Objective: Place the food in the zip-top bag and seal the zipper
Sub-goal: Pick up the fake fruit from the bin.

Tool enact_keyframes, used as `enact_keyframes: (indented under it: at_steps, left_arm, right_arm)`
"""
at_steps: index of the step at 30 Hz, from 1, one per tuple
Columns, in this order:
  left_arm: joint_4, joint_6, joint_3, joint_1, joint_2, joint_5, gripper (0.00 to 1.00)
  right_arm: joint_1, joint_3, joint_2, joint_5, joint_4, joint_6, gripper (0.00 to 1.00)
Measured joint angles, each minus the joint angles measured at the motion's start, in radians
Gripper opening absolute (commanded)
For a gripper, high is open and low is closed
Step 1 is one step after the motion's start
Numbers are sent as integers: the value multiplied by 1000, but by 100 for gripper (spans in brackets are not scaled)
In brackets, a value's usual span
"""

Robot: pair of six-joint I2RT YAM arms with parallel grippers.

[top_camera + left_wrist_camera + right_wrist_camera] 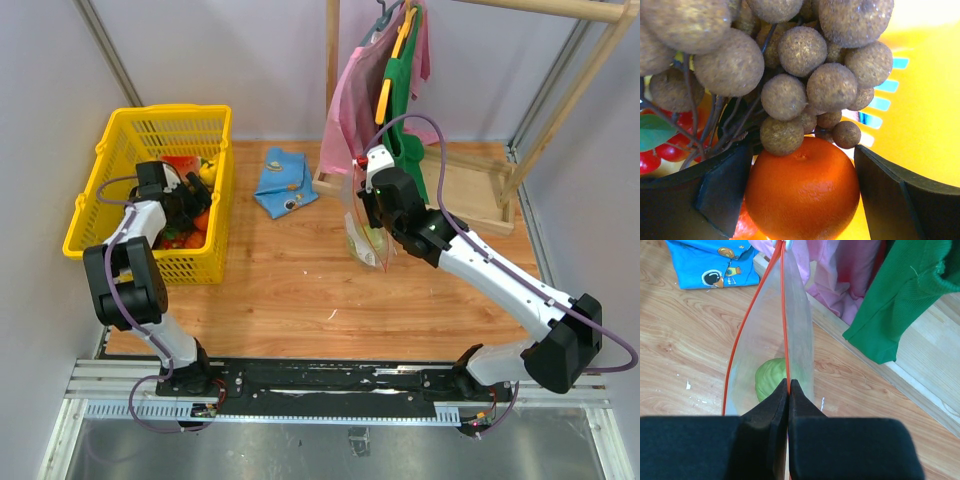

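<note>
**Clerk:** State of the left pincer [800, 200]?

**Inspector:** Wide open, down inside the basket [150, 262]. The orange [802, 187] sat squarely between its two fingers [722, 192]. The left finger was close against the fruit. A sliver of yellow showed on the right side, so I judged nothing was gripped.

**Clerk:** Anything in the way?

**Inspector:** A brown berry cluster [790, 95] hung just beyond the fingertips and rested on top of the orange. In my judgement, closing there risked snagging its stems.

**Clerk:** And the right pincer [788, 386]?

**Inspector:** Clamped flat on the zipper [785, 315], no gap between the fingers. It held the bag [765, 340] upright, with the bag's lower end down by the desk [300, 290].

**Clerk:** How did the zipper lie?

**Inspector:** Its long axis ran straight ahead of the right pincer. The second red edge bowed off to that pincer's left, so the mouth gaped on that side. A green piece [771, 377] lay inside, low and just ahead of the fingertips.

**Clerk:** The deciding relation?

**Inspector:** The orange lay dead centre of the left pincer, and the left arm was the nearer to it by far. The bag mouth was well off to that pincer's right, across the desk. The carry would therefore run rightward and end over the gaping side, left of the right pincer.
</note>
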Motion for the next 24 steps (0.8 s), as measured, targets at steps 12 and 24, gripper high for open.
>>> enact_keyframes:
  at_steps: [12, 24]
  left_arm:
    - [5, -14, 0, -9, 23, 8, 50]
    - [-77, 11, 2, -10, -132, -101, 38]
  right_arm:
    - [0, 16, 0, -1, -7, 0, 1]
    - [8, 53, 3, 32, -39, -24, 1]
